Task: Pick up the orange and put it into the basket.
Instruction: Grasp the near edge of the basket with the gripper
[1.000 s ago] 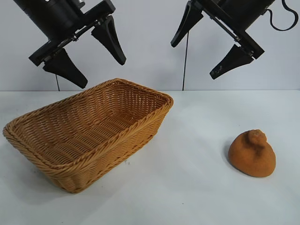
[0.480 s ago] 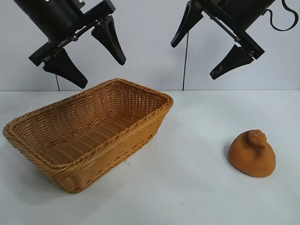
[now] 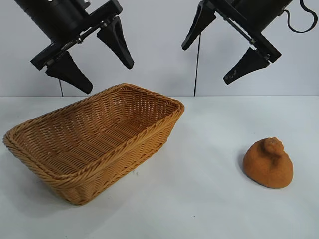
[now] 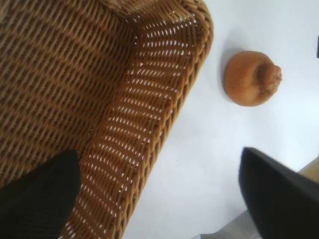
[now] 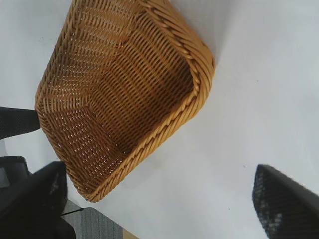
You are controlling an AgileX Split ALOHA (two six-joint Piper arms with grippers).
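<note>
Right hand (image 3: 229,48) is hanging up high at the right side of the exterior view, fingers spread wide and gripping nothing. Left hand (image 3: 90,56) is doing the same thing on the other side, spread open and empty, sitting up above the basket (image 3: 62,175).

So the thing that matters: the orange (image 3: 268,163) is sitting on the white worktop (image 3: 199,199) off to the right, well apart from the basket, and it lies below the right hand, a bit further out to the right and closer to the camera. That makes the right arm the nearer one by a good margin, so it looks like the one to go for the pick. It'd need to drop down and outward to get around the fruit.

Orange is basically a dome with a little knob on top, no real long axis, so approach angle probably isn't fussy. Basket's long side runs diagonally, and it's empty so far.

No brands, labels or writing visible anywhere.
</note>
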